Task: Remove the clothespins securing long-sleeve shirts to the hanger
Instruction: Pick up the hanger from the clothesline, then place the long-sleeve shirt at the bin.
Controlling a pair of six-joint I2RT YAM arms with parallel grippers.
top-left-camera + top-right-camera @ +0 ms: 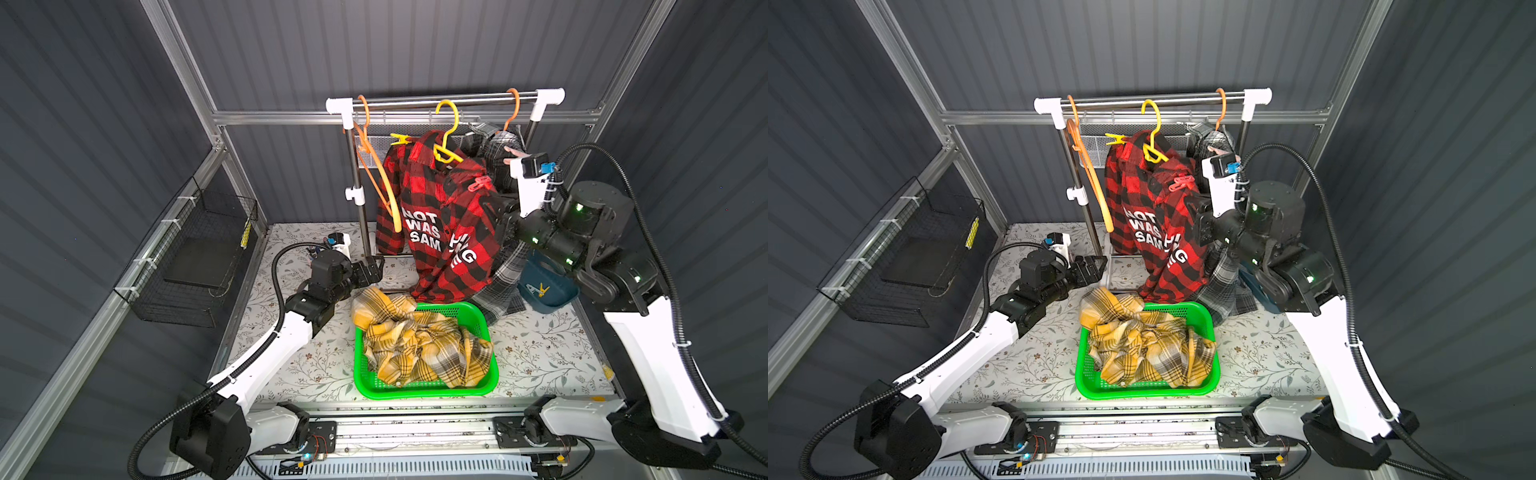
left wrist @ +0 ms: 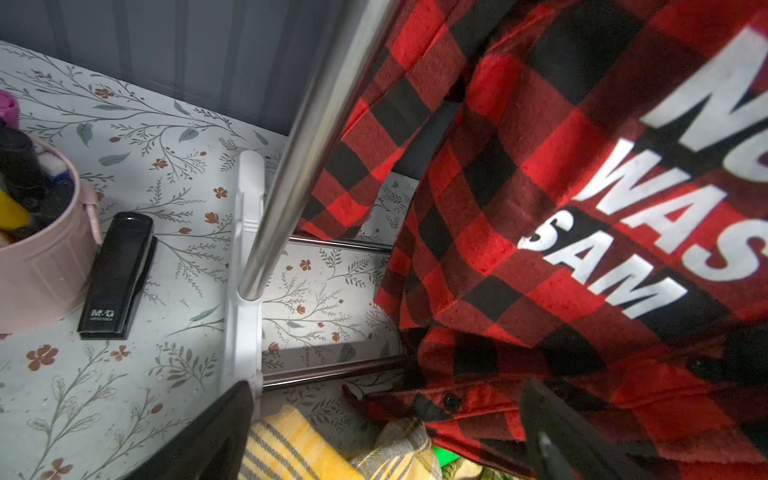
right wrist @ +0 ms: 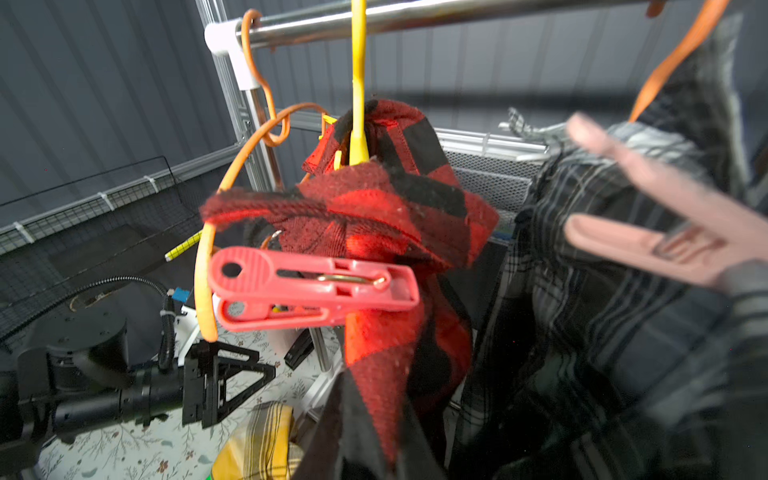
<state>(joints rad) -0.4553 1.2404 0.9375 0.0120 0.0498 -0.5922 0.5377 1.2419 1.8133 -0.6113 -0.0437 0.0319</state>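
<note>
Claw on my right arm is clenched on the red check shirt's cloth; the salmon-pink clothespin is clipped on the grey plaid shirt. Beside it, the red clothespin and the yellow clothespin pinch the red check shirt on its yellow hanger. My left claw is released wide, low over the table, near the yellow shirt in the green basket.
</note>
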